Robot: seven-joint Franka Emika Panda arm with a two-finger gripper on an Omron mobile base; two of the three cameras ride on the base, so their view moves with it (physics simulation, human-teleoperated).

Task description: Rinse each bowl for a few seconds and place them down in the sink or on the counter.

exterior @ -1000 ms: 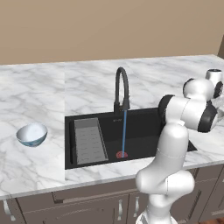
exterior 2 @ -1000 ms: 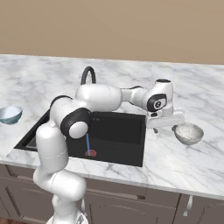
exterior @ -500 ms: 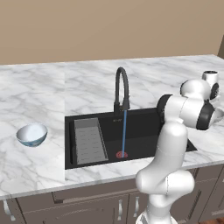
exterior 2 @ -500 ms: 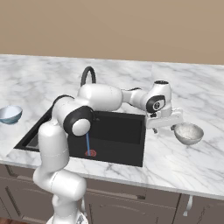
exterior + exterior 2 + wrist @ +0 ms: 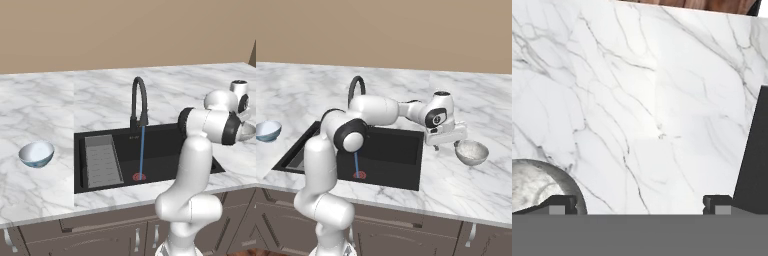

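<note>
The speckled greyish-white bowl point(image 5: 472, 152) stands upright on the counter point(image 5: 456, 185) just right of the sink point(image 5: 391, 152). My gripper point(image 5: 446, 145) hovers beside the bowl's left rim, between bowl and sink, open and empty. Seen from the hand, the gripper point(image 5: 639, 202) spans bare marble, with the speckled bowl point(image 5: 534, 185) at the lower left behind one fingertip point(image 5: 562, 202). The blue-and-white bowl point(image 5: 36, 153) sits on the counter far left of the sink point(image 5: 160, 145). A thin stream of water point(image 5: 142, 150) falls from the faucet point(image 5: 139, 100) onto the red drain ring point(image 5: 139, 176).
A grey ridged tray point(image 5: 102, 161) lies in the sink's left half. The sink's black edge point(image 5: 756, 160) runs along the right of the hand view. Brown cabinets point(image 5: 100, 235) stand under the counter's front edge. A tan wall point(image 5: 381, 30) backs the counter.
The hand has lifted slightly beside the speckled bowl. The bowl stays where it was on the counter, and the jaws stay open.
</note>
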